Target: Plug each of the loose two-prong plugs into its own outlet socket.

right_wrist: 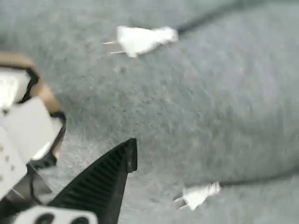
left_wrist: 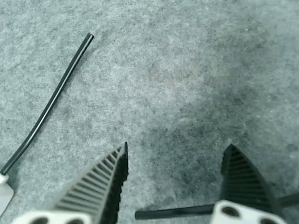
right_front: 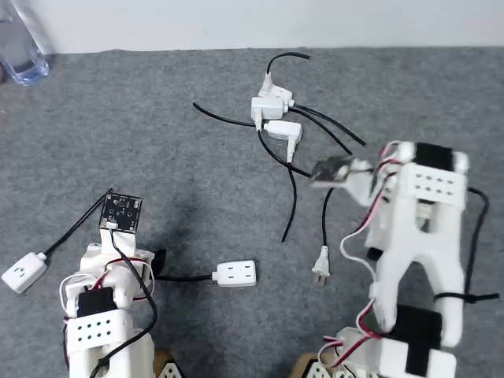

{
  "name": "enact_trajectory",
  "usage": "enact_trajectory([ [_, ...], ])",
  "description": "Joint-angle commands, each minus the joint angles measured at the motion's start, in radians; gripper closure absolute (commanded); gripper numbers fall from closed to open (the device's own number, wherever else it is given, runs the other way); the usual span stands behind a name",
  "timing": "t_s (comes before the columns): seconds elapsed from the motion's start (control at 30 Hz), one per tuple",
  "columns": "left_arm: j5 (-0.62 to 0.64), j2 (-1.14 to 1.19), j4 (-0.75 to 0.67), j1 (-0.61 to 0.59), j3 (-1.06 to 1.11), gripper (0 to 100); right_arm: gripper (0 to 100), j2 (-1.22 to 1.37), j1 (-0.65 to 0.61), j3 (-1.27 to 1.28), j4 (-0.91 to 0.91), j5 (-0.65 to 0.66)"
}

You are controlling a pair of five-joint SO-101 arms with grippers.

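1. Left gripper: released, black ribbed jaws spread wide with nothing between them, hanging over the grey carpet-like mat. A thin black cord lies on the mat off to one side.
2. Right gripper: above the mat, to the right of the white adapter cluster and the loose plug. It is released.
3. Task item: loose white two-prong plug on a thin black lead. It lies flat on the mat near the right arm, prongs pointing toward the arm bases.
4. Right wrist view: a white plug with bare prongs and a further white plug, well apart. Can't match either to the overhead.
5. Targets: a white socket block on a black cord, near the left arm, nothing plugged in. A second white socket block sits on the left arm's outer side.
6. Handling (judgement): the plug looks light, with a hard, smooth plastic body. The lead is springy enough to tug it off line.
7. Grip (judgement): take the flat sides of the body just behind the prongs. Avoid the cord and the prongs, which are thin and would bend if pushed in crooked.
8. Sockets (judgement): the blocks are light and unanchored, so they will likely slide under insertion force. The free gripper should pin the block by its body.
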Motion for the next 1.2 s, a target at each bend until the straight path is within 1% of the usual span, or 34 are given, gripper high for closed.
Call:
enact_trajectory([
  [0.0, 0.005, -0.011, -0.028, 0.009, -0.004, 69, 27.7, -0.053, -0.058, 0.06, -0.058, 0.035],
  [0.07, 0.005, -0.011, -0.028, 0.009, -0.004, 69, 36.0, -0.045, -0.061, 0.098, -0.116, 0.035],
  [0.2, 0.005, -0.011, -0.028, 0.009, -0.004, 69, 57.3, -0.008, -0.065, 0.181, -0.203, 0.038],
  [0.27, 0.005, -0.011, -0.028, 0.009, -0.004, 69, 62.0, 0.013, -0.088, 0.212, -0.232, 0.044],
  [0.37, 0.005, -0.011, -0.028, 0.009, -0.004, 69, 58.9, 0.045, -0.116, 0.242, -0.243, 0.101],
  [0.43, 0.005, -0.011, -0.028, 0.009, -0.004, 69, 56.4, 0.064, -0.13, 0.247, -0.246, 0.106],
  [0.5, 0.005, -0.011, -0.028, 0.009, -0.004, 69, 57.7, 0.076, -0.127, 0.249, -0.246, 0.109],
  [0.57, 0.005, -0.011, -0.028, 0.009, -0.004, 69, 61.2, 0.088, -0.122, 0.25, -0.252, 0.11],
  [0.7, 0.005, -0.011, -0.028, 0.009, -0.004, 69, 67.5, 0.16, -0.134, 0.308, -0.331, 0.112],
  [0.83, 0.005, -0.011, -0.028, 0.009, -0.004, 69, 68.1, 0.251, -0.151, 0.324, -0.389, 0.11],
  [1.03, 0.005, -0.011, -0.028, 0.009, -0.002, 69, 68.2, 0.268, -0.156, 0.304, -0.36, 0.11],
  [1.17, 0.005, -0.011, -0.031, 0.009, -0.002, 69, 68.2, 0.271, -0.22, 0.302, -0.326, 0.109],
])
